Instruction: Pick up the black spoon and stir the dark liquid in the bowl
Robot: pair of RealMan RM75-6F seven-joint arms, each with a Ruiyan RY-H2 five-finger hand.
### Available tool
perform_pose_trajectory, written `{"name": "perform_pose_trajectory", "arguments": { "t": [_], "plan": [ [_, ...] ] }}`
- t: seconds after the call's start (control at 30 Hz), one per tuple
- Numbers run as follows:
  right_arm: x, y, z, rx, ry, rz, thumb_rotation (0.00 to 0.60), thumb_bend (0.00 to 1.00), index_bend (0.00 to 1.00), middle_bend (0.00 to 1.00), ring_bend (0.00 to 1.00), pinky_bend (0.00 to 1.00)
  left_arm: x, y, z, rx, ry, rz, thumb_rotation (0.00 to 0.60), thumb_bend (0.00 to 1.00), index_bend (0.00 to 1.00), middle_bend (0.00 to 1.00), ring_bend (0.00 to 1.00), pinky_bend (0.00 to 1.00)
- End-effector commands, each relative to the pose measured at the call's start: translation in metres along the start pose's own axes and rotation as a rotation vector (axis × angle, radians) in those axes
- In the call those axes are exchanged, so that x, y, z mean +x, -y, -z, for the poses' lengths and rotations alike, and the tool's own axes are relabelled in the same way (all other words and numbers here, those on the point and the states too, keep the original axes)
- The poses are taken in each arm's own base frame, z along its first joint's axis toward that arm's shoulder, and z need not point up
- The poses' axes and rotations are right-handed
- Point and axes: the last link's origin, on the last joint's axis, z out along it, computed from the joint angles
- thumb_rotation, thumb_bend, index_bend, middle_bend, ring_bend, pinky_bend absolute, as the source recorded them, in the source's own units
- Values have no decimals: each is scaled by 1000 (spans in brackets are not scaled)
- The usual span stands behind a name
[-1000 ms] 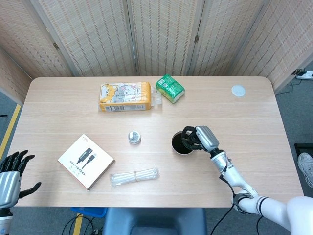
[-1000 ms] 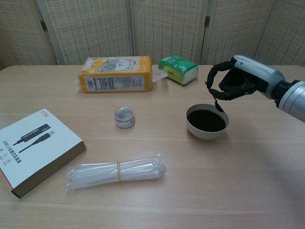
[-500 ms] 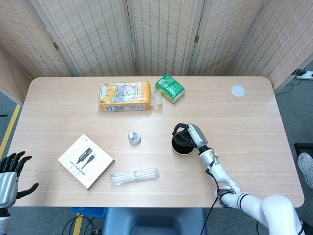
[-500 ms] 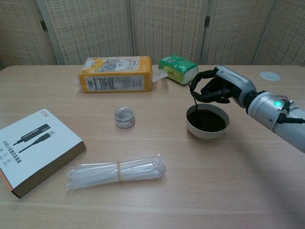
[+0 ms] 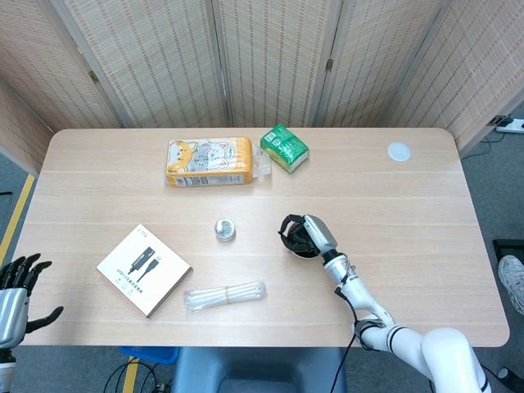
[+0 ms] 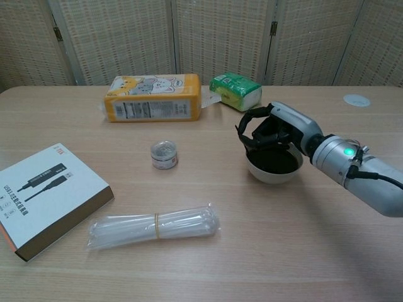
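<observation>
A white bowl (image 6: 271,173) of dark liquid (image 6: 278,161) stands right of the table's middle, seen in the head view as the bowl (image 5: 300,250). My right hand (image 6: 269,131) hovers over the bowl's left rim, its dark fingers curled around the black spoon. The spoon itself is lost among those fingers and the liquid. From the head view the right hand (image 5: 304,234) covers most of the bowl. My left hand (image 5: 16,288) hangs off the table's front left corner, fingers spread and holding nothing.
An orange tissue pack (image 6: 154,97) and a green pack (image 6: 236,90) lie at the back. A small tin (image 6: 164,154) sits left of the bowl. A white box (image 6: 44,195) and a plastic-wrapped bundle (image 6: 154,225) lie at the front left. A white lid (image 6: 356,99) is far right.
My right hand has swept leftwards across the bowl, from its right rim to its left rim, carrying the spoon. The left hand has barely shifted.
</observation>
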Motion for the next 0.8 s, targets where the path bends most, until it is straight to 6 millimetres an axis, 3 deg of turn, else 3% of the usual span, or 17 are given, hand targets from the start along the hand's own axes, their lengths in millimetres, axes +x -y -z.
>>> {"name": "perform_pose_trajectory", "arguments": {
  "t": [0.03,0.4,0.57,0.8],
  "plan": [
    [1,-3,8,7,11,8,600,456,768,1000,1000,1000,-1,-1,0,-1,2,2,600,184,230,150,119,142],
    [22,-18,28,-11,3,111,600,477,776,1000,1000,1000,-4,-2,-1,-6,8,4,600,184,229,150,119,142],
    [29,-20,20,-24,-28,143,600,484,776,1000,1000,1000,-7,-2,-1,-5,18,6,600,184,229,150,119,142],
    [20,-12,0,-13,-24,146,600,485,776,1000,1000,1000,-6,0,-1,3,14,2,600,184,229,150,119,142]
  ]
}}
